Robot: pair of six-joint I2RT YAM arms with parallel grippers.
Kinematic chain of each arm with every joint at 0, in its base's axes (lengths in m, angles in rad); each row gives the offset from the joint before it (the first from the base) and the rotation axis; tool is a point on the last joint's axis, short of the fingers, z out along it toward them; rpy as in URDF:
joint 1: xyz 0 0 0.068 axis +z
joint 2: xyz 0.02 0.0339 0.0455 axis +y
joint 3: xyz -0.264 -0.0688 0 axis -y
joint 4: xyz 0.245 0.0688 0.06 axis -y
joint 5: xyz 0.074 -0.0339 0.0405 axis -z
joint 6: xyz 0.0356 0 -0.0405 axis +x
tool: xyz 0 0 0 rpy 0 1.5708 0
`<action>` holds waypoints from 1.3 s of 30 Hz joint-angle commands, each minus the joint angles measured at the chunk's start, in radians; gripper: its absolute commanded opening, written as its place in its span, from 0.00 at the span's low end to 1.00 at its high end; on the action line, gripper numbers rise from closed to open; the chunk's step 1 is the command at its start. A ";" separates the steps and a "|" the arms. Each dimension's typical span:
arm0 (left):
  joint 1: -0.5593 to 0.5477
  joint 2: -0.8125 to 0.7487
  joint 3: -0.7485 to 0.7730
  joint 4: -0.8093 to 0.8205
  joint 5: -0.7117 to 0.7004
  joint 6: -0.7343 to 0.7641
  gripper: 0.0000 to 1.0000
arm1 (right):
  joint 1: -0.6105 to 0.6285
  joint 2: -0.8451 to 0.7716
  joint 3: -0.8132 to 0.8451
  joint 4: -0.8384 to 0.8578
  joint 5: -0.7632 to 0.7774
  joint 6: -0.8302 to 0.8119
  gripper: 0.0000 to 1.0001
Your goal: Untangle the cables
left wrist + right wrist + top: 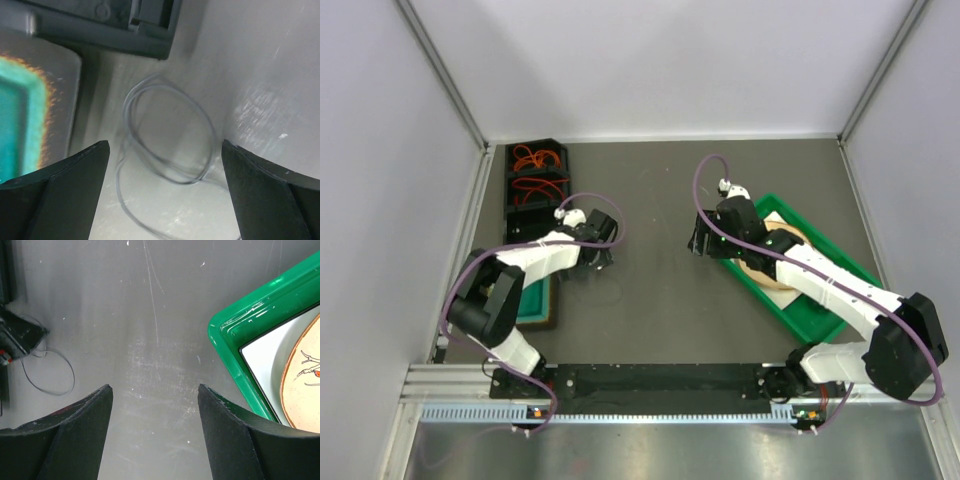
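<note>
Greys, blacks, green and orange across my screens

I see orange-red cables (535, 160) in a black bin (510, 200), and one thin dark grey cable (170, 130) on the dull grey table (150, 315), which is streaked with pale scratches. The right-hand tray (235, 332) is bright green, holding a white sheet (260, 360) and a tan plate (305, 400) with thin dark branch lines and a red-orange spot. The left-hand tray (15, 120) is teal with a mottled orange-brown edge. My arms (820, 280) are white and black, their hoses (698, 185) purple. The left gripper (165, 155) and right gripper (155, 390) are black.
</note>
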 commanded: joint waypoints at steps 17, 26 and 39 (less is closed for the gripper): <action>0.030 0.114 -0.055 0.125 0.143 -0.024 0.35 | 0.005 -0.026 0.002 0.020 0.021 0.003 0.68; 0.029 0.094 -0.016 0.105 0.169 -0.003 0.00 | 0.005 -0.023 0.005 0.025 0.018 0.006 0.68; 0.030 -0.219 0.256 -0.039 0.087 0.149 0.00 | 0.005 -0.016 0.008 0.030 0.018 0.006 0.68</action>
